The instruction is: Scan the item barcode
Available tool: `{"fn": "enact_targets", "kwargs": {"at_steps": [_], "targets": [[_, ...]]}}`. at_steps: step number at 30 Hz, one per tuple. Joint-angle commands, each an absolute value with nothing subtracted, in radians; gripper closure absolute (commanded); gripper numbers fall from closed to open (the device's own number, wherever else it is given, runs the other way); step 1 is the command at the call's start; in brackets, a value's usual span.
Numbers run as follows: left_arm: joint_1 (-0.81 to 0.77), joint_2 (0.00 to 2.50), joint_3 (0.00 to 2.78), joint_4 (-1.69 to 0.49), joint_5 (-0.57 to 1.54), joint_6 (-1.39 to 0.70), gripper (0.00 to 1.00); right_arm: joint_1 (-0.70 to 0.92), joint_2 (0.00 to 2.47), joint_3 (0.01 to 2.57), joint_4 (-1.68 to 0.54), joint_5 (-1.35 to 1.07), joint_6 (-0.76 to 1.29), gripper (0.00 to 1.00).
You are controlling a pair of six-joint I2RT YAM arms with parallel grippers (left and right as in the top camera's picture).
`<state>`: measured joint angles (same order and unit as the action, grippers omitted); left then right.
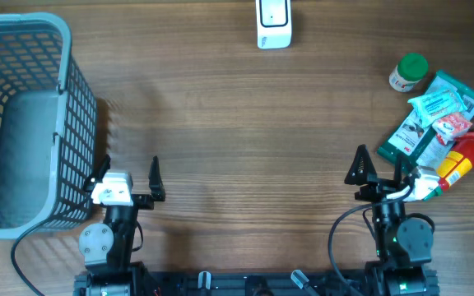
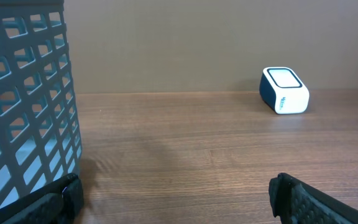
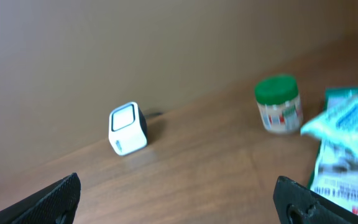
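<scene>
Items (image 1: 434,123): heaped at the right side of the table (image 1: 237,148), just beside the right gripper (image 1: 381,168).
Scanner (image 1: 273,23): at the far edge, well apart from the heap.
Jaws: right gripper and left gripper (image 1: 128,171) both wide apart, holding nothing.
Trouble: packets (image 1: 439,103) lie on each other, so a grab may catch two or knock the jar (image 1: 408,72).
</scene>
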<state>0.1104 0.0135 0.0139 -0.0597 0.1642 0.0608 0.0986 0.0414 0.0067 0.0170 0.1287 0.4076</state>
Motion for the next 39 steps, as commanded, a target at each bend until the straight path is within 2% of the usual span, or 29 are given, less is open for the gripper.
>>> {"fn": "enact_targets", "kwargs": {"at_steps": [1, 6, 39], "targets": [[0.116, 0.005, 0.006, -0.060, 0.155, 0.047, 0.00, 0.101, 0.003, 0.005, 0.012, 0.028, 0.219, 0.00], [0.116, 0.005, 0.006, -0.060, 0.155, 0.047, 0.00, 0.101, 0.003, 0.005, 0.003, -0.091, 0.071, 0.00], [0.116, 0.005, 0.006, -0.060, 0.155, 0.047, 0.00, 0.101, 0.005, 0.005, 0.003, -0.087, 0.085, 0.00]]}}
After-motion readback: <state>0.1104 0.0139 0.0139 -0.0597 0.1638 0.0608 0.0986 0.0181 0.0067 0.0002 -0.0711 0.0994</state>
